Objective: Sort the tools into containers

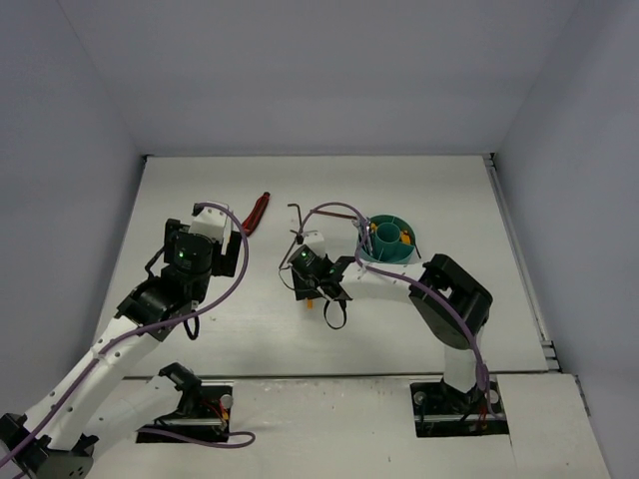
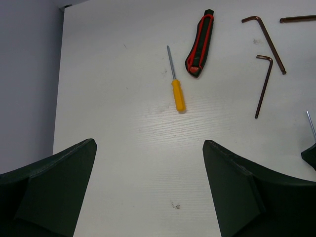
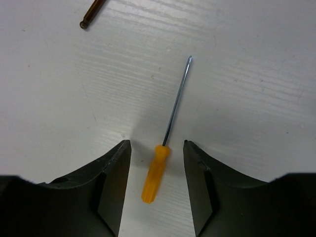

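In the right wrist view a thin orange-handled screwdriver point(image 3: 155, 173) lies flat on the white table, its shaft pointing away. My right gripper point(image 3: 157, 145) is down over it, open, with one finger on each side of the handle and a gap on both sides. My left gripper point(image 2: 149, 148) hangs open over bare table. Ahead of it lie a second orange screwdriver point(image 2: 177, 94), a red-and-black-handled tool point(image 2: 200, 44) and three dark hex keys point(image 2: 264, 84). The round teal tub point(image 1: 389, 254) stands at the back right, with silver and orange tools inside.
The white table point(image 1: 200, 190) is closed in by grey walls at the left, back and right. From above, the red-and-black tool point(image 1: 257, 213) and a hex key point(image 1: 297, 215) lie between the two arms. A purple cable loops over the right arm.
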Motion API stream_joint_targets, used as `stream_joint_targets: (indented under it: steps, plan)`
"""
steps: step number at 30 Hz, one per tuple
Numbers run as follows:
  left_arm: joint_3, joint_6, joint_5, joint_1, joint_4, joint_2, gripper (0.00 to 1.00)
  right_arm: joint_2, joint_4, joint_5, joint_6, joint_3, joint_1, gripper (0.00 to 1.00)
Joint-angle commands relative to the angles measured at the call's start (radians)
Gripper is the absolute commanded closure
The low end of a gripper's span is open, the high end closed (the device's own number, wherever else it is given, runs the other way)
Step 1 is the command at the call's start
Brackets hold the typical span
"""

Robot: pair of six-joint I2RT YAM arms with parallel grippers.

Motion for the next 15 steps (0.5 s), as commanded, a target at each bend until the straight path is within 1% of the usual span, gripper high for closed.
stream_joint_targets:
  steps: [1, 4, 8, 10, 14, 15]
  plan:
    - [0.047, -0.008, -0.003, 0.008, 0.028, -0.006, 0.14, 0.007, 0.007, -0.005, 0.042, 0.016, 0.01, 0.58]
    - [0.049, -0.008, -0.001, 0.009, 0.03, -0.004, 0.14, 0.003, 0.006, 0.001, 0.046, -0.002, 0.02, 0.6]
    - [0.049, -0.009, 0.006, 0.01, 0.028, -0.004, 0.14, 0.014, 0.001, 0.009, 0.044, -0.022, 0.02, 0.74]
    - [0.047, -0.008, 0.008, 0.01, 0.029, -0.001, 0.14, 0.019, 0.0, 0.007, 0.039, -0.015, 0.021, 0.84]
    - [0.049, -0.006, 0.008, 0.01, 0.027, 0.003, 0.14, 0.024, -0.001, 0.0, 0.023, -0.006, 0.022, 0.98]
    - [0.048, -0.006, 0.008, 0.01, 0.027, 0.003, 0.14, 0.022, -0.001, 0.0, 0.018, -0.003, 0.023, 1.0]
